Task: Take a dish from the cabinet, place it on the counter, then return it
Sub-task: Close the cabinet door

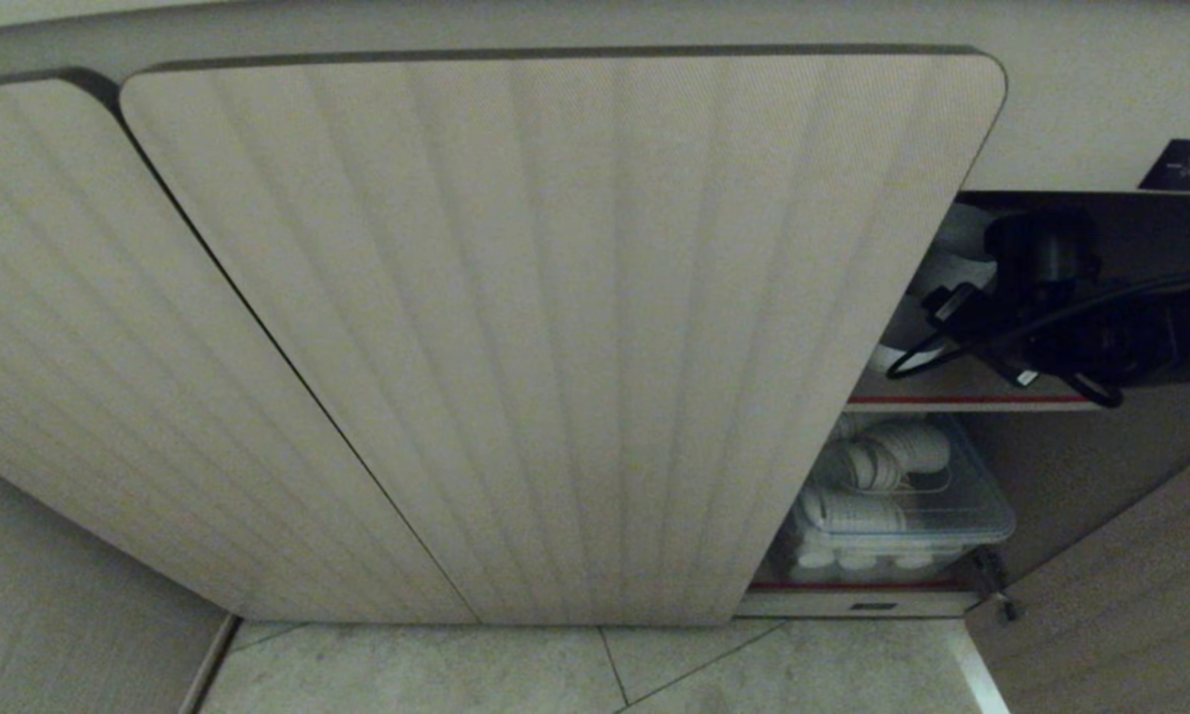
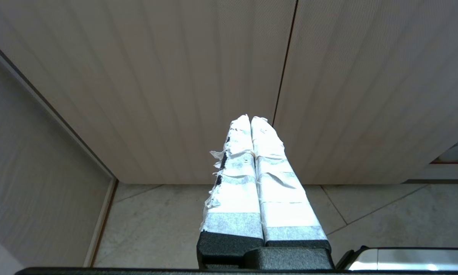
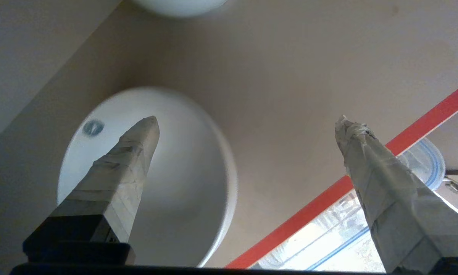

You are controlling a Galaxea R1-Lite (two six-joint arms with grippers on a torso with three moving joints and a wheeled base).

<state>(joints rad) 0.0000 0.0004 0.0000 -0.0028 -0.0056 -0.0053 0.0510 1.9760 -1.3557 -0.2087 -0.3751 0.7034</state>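
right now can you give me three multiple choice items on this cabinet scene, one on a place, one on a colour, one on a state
1. Where is the white bowl?
A. on the upper shelf inside the cabinet
B. on the floor tiles
C. in the clear plastic box

2. What colour is the front edge of the shelf?
A. blue
B. red
C. black

3. How is the right gripper?
A. shut on the bowl
B. shut on nothing
C. open, holding nothing

Answers:
1 A, the bowl sits on the shelf board above the red edge, with the clear plastic box one level lower.
2 B, a red strip runs along the shelf front in the right wrist view.
3 C, its two taped fingers stand wide apart with nothing between them.
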